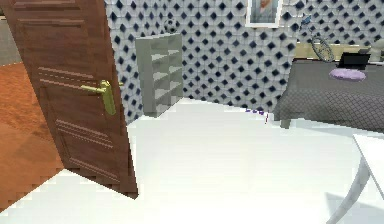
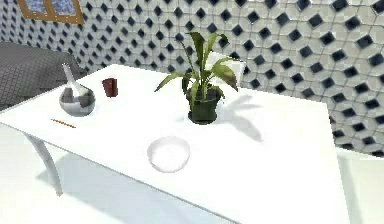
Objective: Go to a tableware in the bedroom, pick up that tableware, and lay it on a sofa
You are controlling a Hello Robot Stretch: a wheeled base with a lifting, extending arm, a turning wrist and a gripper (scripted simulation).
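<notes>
In the forward view the door [image 1: 75, 90] and the picture [image 1: 264, 10] run off the top edge, the bed [image 1: 330, 95] runs off the right, and the table [image 1: 372, 160] is cut at the bottom right corner. Purple bits [image 1: 257, 111] on the floor by the bed are too small to name. In the arm side view the table [image 2: 280, 140] runs off the bottom edge, and a thin stick [image 2: 64, 123] on it, perhaps a pencil, is too small to tell.

Bare floor [image 1: 230, 150] runs between the wooden door [image 1: 75, 90] and the bed [image 1: 330, 100]. A potted plant [image 2: 205, 85] stands behind the bowl [image 2: 168, 154] on the table [image 2: 280, 140]; its other sides seem clear.
</notes>
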